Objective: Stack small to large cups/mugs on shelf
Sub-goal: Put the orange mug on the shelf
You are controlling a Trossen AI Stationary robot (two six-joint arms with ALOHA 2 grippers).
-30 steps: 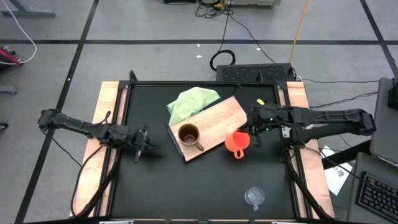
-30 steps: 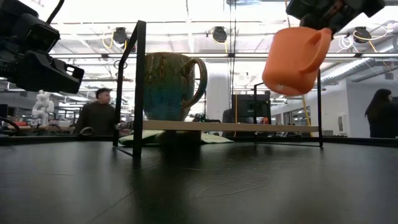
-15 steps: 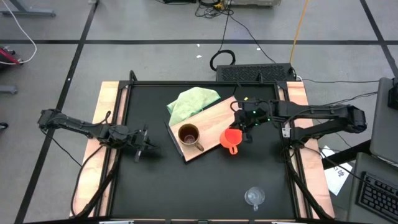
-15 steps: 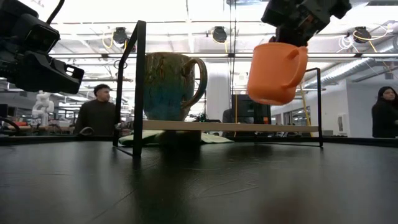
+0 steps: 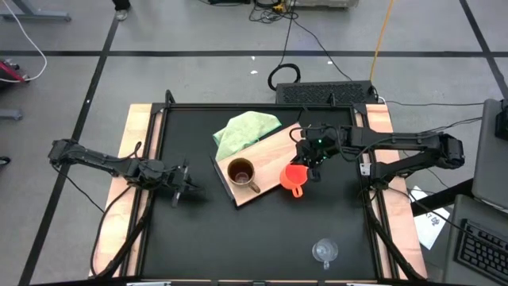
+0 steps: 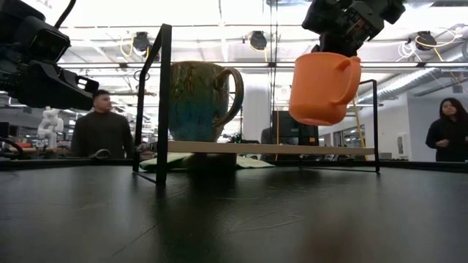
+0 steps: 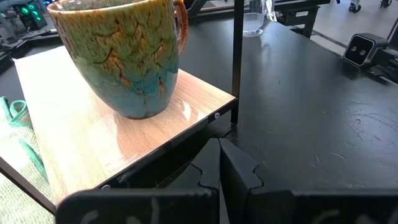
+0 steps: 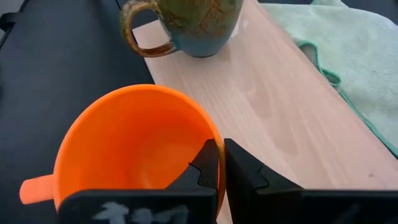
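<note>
My right gripper (image 5: pixel 312 163) is pinched shut on the rim of the orange handled cup (image 5: pixel 296 178), one finger (image 8: pixel 208 167) inside the bowl and the other outside the wall. I hold the cup in the air, tilted, its handle pointing away from the shelf; in the low view it hangs clear above the shelf's level, mouth up toward my wrist. From above it sits over the edge of the wooden shelf (image 5: pixel 278 148) on my right arm's side.

On that shelf stands the brown mug (image 5: pixel 241 173), upright, near the corner closest to my left arm, glazed brown over blue-green, handle turned toward the orange cup. A light green cloth (image 5: pixel 242 129) lies partly under the shelf's far end. The small clear glass cup (image 5: pixel 324 251) stands alone on the black table (image 5: pixel 206 238), well apart from the shelf, near the front edge.

My left gripper (image 5: pixel 184 191) waits low over the table beside the shelf, fingers (image 7: pixel 214 171) pressed together on nothing, facing the mug.

Beyond the table, two people (image 6: pixel 101 135) stand in the room.
</note>
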